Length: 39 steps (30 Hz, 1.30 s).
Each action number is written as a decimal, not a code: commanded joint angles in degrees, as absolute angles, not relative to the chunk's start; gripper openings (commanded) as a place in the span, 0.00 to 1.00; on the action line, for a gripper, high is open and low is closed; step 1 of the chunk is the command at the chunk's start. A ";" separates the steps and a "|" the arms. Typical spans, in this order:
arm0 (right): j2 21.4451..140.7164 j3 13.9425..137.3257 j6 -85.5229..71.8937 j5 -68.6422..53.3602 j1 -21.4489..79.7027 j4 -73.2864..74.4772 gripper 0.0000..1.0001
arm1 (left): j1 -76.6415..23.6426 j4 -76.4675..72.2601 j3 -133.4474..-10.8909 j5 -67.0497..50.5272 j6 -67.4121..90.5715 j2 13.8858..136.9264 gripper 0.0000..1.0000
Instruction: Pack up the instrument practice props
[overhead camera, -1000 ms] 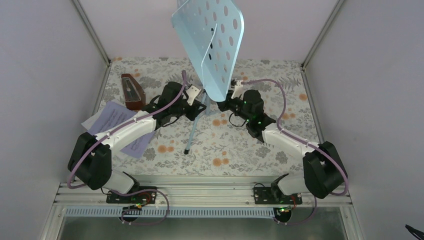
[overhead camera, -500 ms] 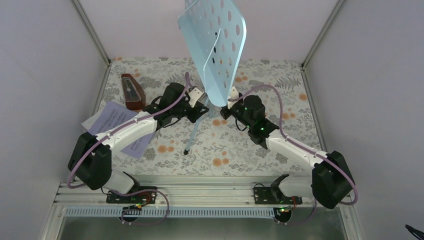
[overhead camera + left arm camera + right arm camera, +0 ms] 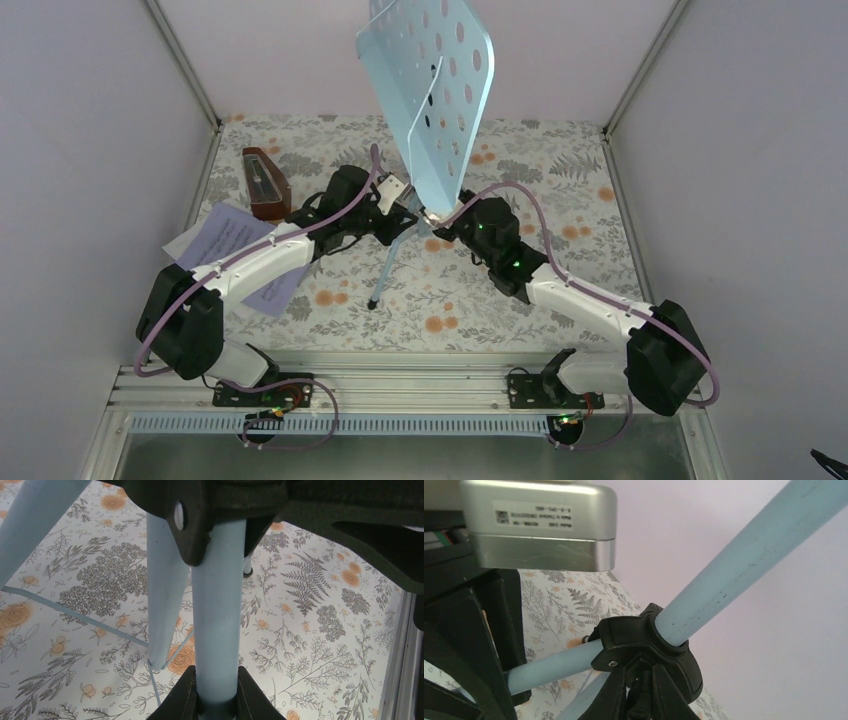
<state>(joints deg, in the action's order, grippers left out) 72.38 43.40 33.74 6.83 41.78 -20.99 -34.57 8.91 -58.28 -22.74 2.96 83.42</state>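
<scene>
The pale-blue perforated music stand (image 3: 430, 90) stands tilted at the back centre, one tripod leg (image 3: 385, 265) reaching toward me. My left gripper (image 3: 400, 205) is shut on a pale-blue leg tube (image 3: 217, 630), its fingertips (image 3: 186, 695) pressed against both sides. My right gripper (image 3: 440, 220) is shut on a black part under the stand's black hub (image 3: 649, 645); its own midpoint (image 3: 642, 692) lies just below the hub. The reddish-brown metronome (image 3: 265, 185) stands at the back left. The sheet-music pages (image 3: 235, 245) lie at the left, partly under my left arm.
The floral table cover (image 3: 560, 200) is ringed by lilac walls on three sides. A metal rail (image 3: 400, 385) runs along the near edge. The left wrist's silver camera housing (image 3: 539, 525) fills the upper left of the right wrist view.
My right arm has turned at the wrist and closed in on the stand's hub. The stand's desk has tipped slightly to the right. My left gripper keeps its hold.
</scene>
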 commanded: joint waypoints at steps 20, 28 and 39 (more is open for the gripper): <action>57.76 40.45 -31.90 -8.14 36.26 -16.61 0.86 | -33.49 8.33 -59.59 -19.89 3.01 83.80 0.02; 64.40 42.96 -65.57 -14.49 36.21 -16.21 0.86 | -33.60 8.51 -59.66 -19.42 2.74 83.24 0.02; 66.04 44.20 -75.12 -11.71 36.28 -16.12 0.87 | -33.56 8.45 -59.76 -19.60 2.99 83.32 0.02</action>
